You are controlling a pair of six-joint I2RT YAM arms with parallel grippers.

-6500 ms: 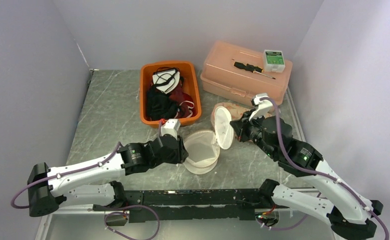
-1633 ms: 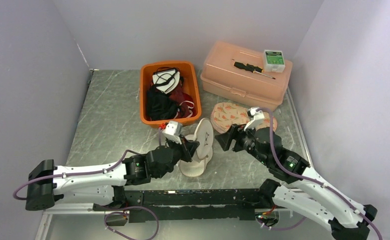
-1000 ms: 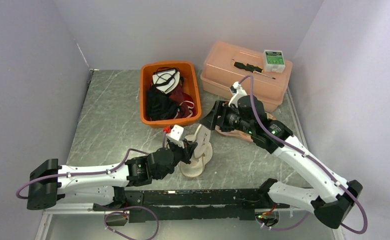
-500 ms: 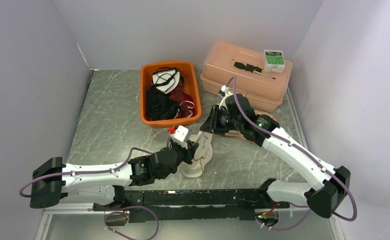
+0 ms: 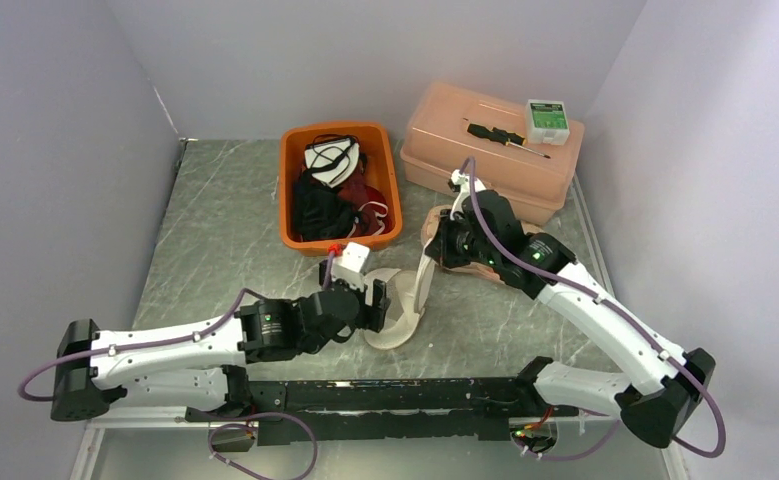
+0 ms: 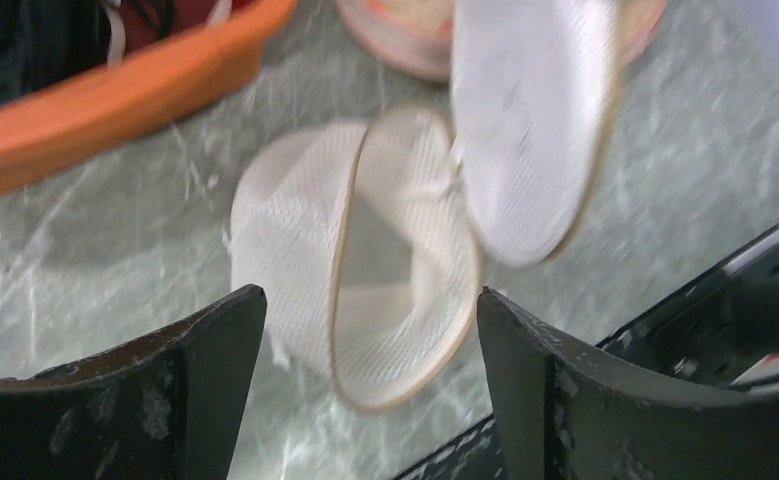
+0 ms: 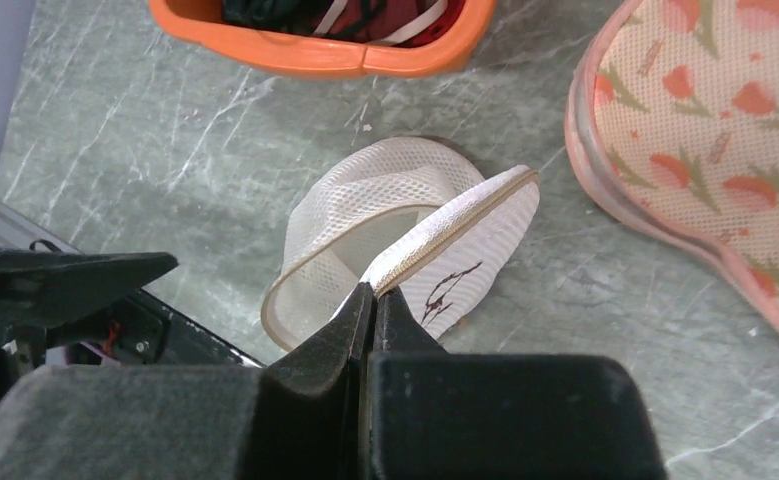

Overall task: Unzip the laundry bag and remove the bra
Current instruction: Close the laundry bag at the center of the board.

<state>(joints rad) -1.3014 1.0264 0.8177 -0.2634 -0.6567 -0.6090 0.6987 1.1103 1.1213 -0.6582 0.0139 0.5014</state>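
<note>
Two tools, two states: my right tool point(image 7: 375, 293) is clamped on the zip edge of the raised lid point(image 7: 485, 230) of the laundry bag point(image 7: 360, 210); my left tool point(image 6: 367, 300) stands apart, empty, facing the bag. Another, floral laundry bag lies on the tabletop point(image 7: 145, 170), outside the bag and just beside it

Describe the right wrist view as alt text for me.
The right tool is shut on the flap rim of the open white mesh laundry bag, above a marble table. An orange bin sits beyond; a pink tulip-print laundry bag lies right.
</note>
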